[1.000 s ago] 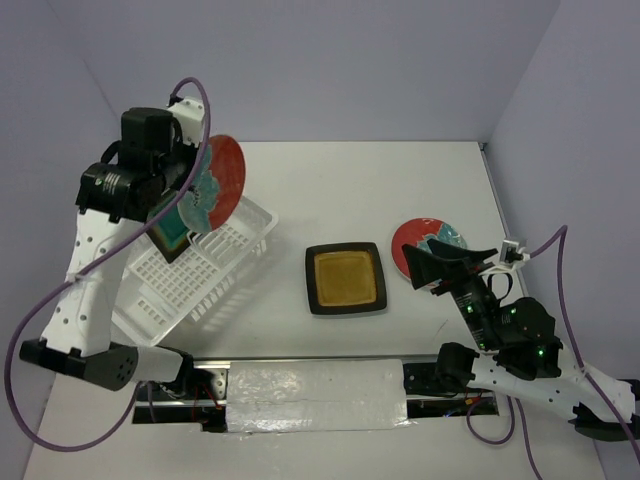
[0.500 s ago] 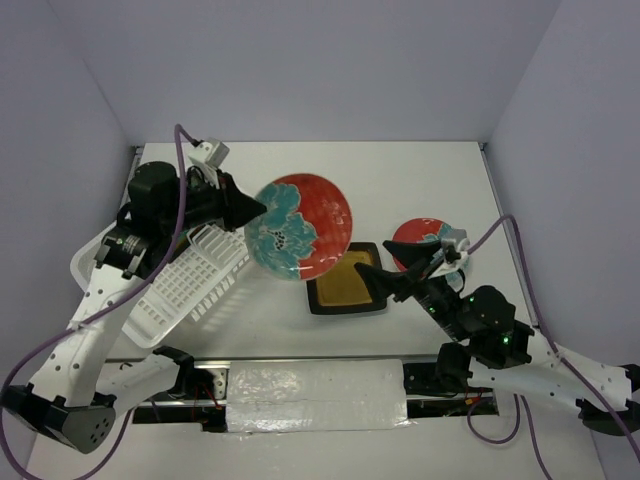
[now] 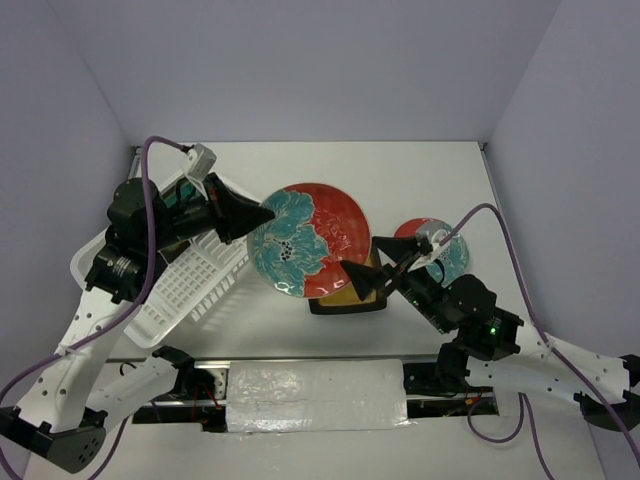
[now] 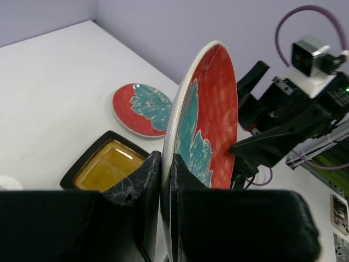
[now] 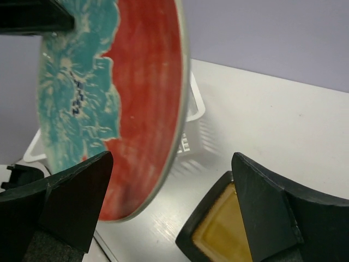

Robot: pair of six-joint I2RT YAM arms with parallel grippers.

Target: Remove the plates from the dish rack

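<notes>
My left gripper (image 3: 258, 213) is shut on the rim of a round red plate with a teal pattern (image 3: 308, 240) and holds it tilted in the air above the table's middle. In the left wrist view its fingers (image 4: 143, 183) pinch the plate's (image 4: 210, 120) edge. My right gripper (image 3: 376, 264) is open, its jaws standing wide beside the plate's lower right edge (image 5: 122, 93), not touching it. The mustard-centred square plate (image 3: 350, 297) lies flat below, partly hidden. The second red plate (image 3: 440, 248) lies on the table at the right. The teal-green square plate is mostly hidden.
The white dish rack (image 3: 175, 285) stands at the left, partly under my left arm; its corner shows in the right wrist view (image 5: 192, 112). The enclosure walls close the back and both sides.
My left arm has carried the red plate from above the rack rightward to the table's middle. My right gripper has moved left, up to the plate's edge.
</notes>
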